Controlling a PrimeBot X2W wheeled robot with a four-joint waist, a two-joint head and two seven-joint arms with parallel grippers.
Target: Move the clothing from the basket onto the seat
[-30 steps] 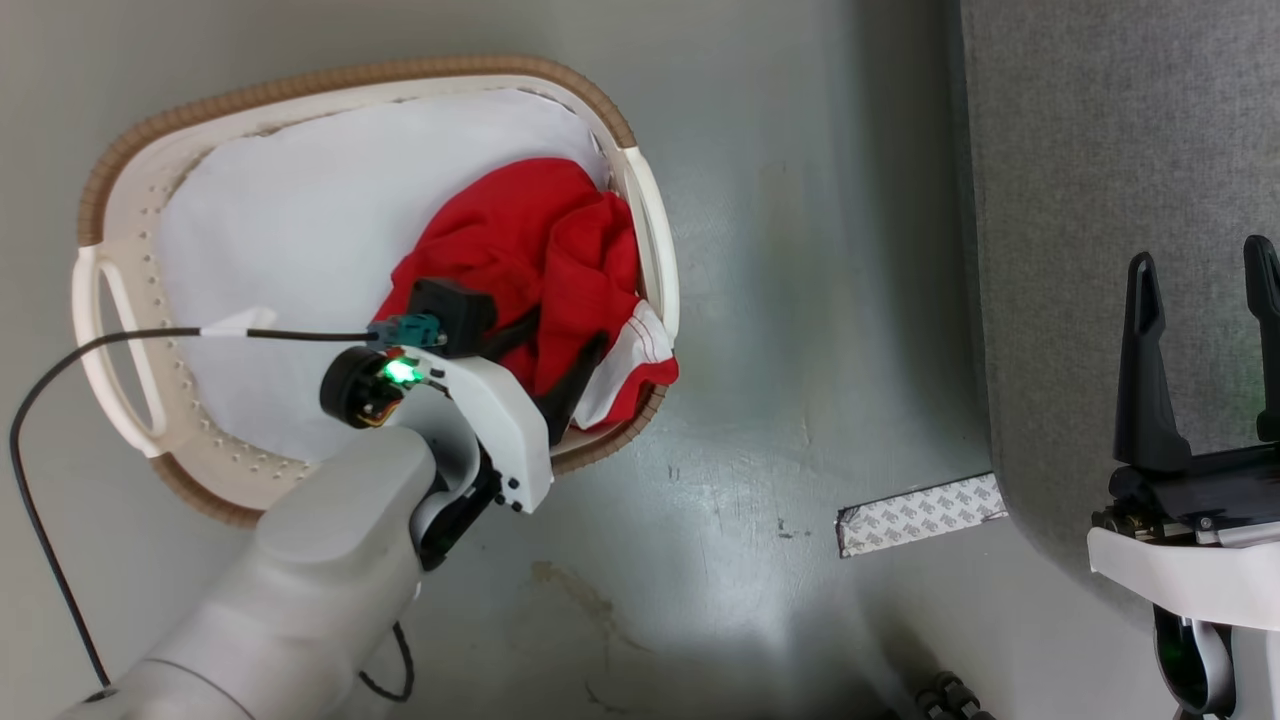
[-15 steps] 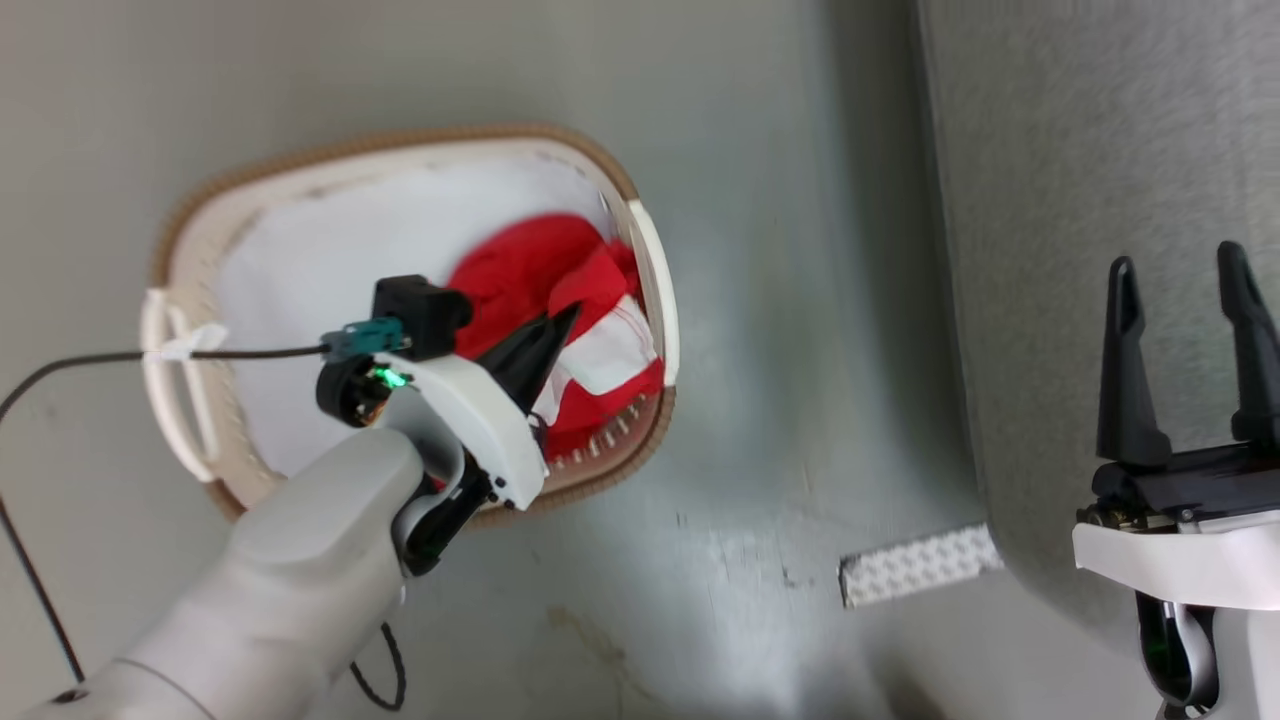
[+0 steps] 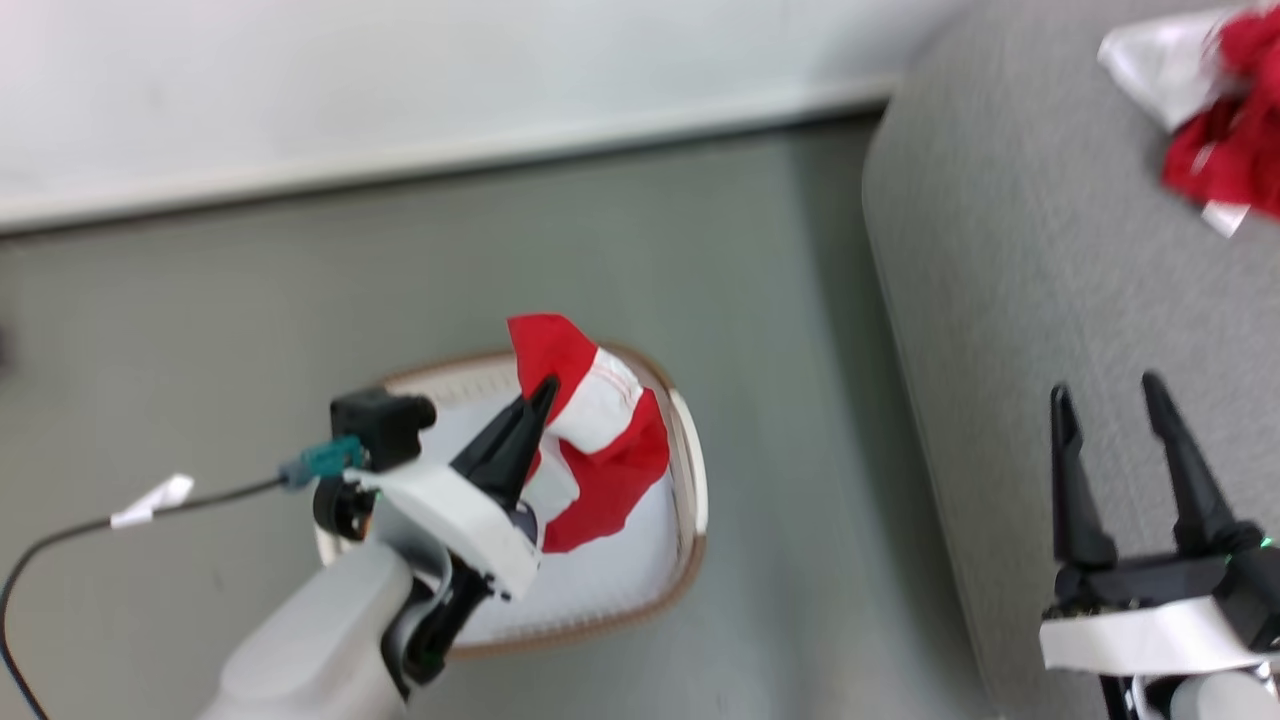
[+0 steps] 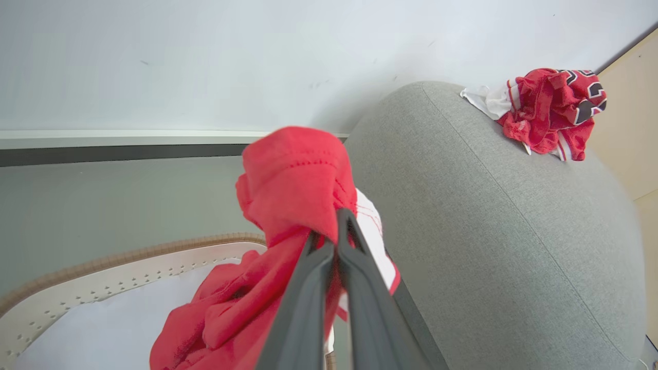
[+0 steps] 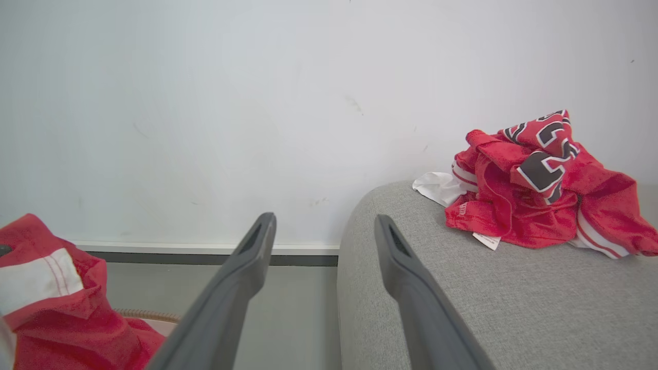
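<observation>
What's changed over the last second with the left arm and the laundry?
The left tool closed on the red garment and lifted it up from the basket; the head view shifted upward too. The right tool stayed open and empty by the seat.

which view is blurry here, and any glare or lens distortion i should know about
Head view: motion blur smears the seat weave, the basket rim and the red clothing at top right. Left wrist view: crisp, but the wide lens bows the seat into a dome. Right wrist view: sharpest, the lettering on the red clothing is clear; flat even light, no glare.
</observation>
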